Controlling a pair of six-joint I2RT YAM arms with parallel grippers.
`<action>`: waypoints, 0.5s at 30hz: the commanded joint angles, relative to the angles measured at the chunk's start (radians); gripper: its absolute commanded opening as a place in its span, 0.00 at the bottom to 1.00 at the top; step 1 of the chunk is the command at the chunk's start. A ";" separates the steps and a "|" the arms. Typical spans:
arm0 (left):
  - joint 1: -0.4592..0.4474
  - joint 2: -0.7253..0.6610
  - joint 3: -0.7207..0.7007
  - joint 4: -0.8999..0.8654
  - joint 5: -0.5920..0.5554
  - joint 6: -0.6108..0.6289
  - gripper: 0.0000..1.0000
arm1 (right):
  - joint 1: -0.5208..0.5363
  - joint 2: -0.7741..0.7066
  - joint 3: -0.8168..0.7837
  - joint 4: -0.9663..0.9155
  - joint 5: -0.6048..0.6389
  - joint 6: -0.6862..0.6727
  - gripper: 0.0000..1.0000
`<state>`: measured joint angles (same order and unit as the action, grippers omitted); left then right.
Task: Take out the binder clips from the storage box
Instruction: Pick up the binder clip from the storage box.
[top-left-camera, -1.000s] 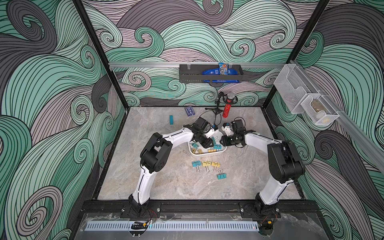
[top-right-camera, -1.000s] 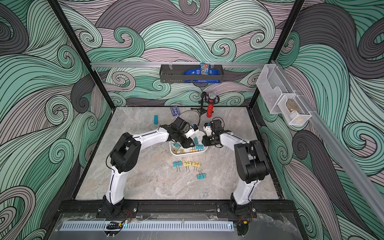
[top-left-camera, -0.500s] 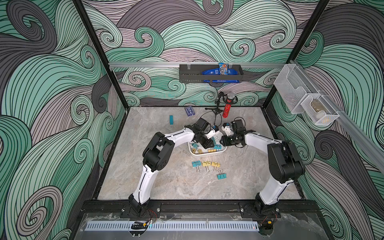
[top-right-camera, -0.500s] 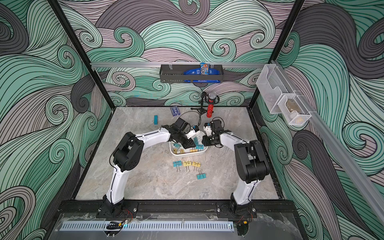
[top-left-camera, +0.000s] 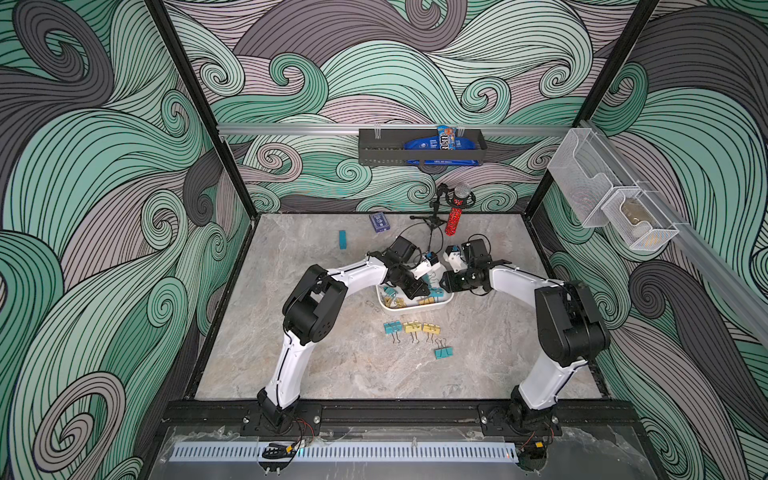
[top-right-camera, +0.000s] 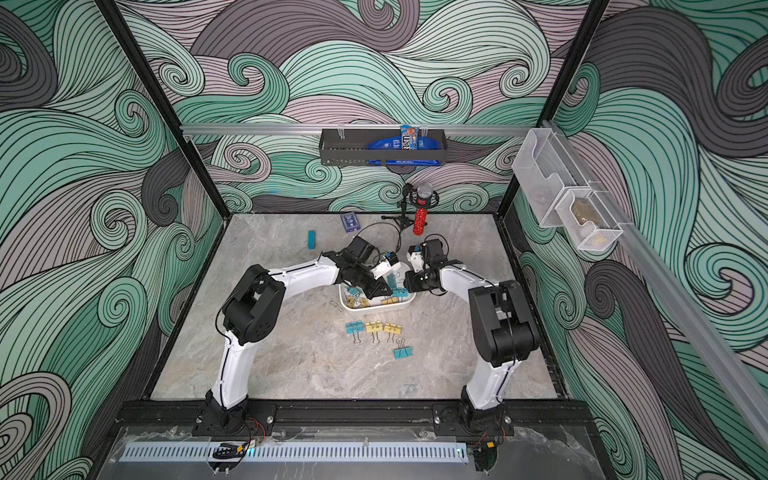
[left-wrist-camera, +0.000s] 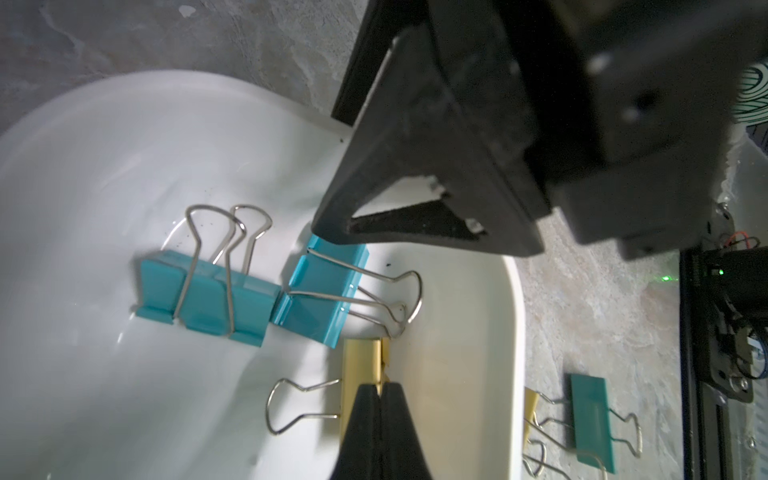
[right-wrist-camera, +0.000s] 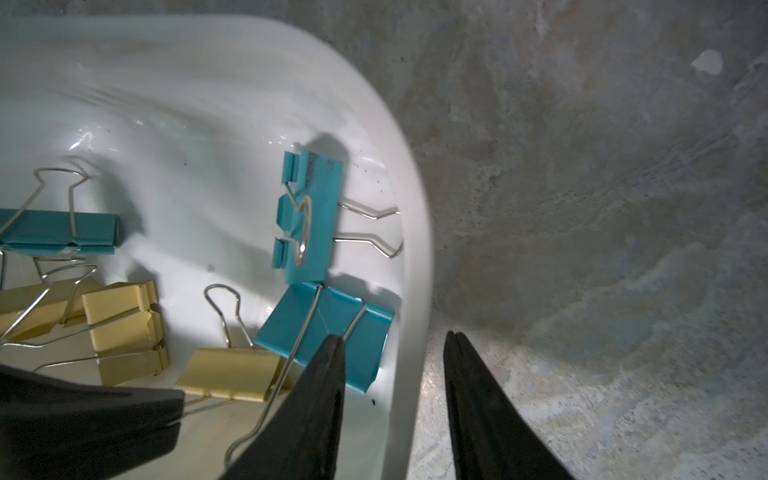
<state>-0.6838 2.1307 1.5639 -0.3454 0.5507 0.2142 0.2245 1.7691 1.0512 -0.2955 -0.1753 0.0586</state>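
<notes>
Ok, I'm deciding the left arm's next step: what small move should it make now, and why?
Probably lift the left gripper straight up. It is shut on a yellow binder clip that lies inside the storage box, and the clip must clear the wall, which the right gripper straddles.

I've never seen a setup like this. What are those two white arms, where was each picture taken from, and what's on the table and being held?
These are two white robot arms mounted at a table's edge. Two pictures look down from overhead; the two close-ups come from cameras on the arms' wrists. A white storage box holds teal and yellow binder clips; four clips lie on the table in front of it. The left fingers are shut on a yellow clip in the box, seemingly by its wire handle. The right fingers stand apart, astride the box's wall, apparently gripping nothing.
</notes>
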 joint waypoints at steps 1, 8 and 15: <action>0.003 -0.102 0.002 0.008 -0.015 -0.001 0.00 | 0.003 0.000 -0.010 -0.008 -0.010 -0.012 0.42; 0.001 -0.224 -0.022 -0.010 -0.039 0.001 0.00 | 0.003 -0.004 -0.011 -0.008 -0.007 -0.013 0.42; -0.005 -0.410 -0.193 -0.007 -0.049 0.007 0.00 | 0.003 0.006 -0.008 -0.008 -0.007 -0.013 0.42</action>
<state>-0.6838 1.7782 1.4265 -0.3367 0.5034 0.2153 0.2245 1.7691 1.0512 -0.2955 -0.1749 0.0578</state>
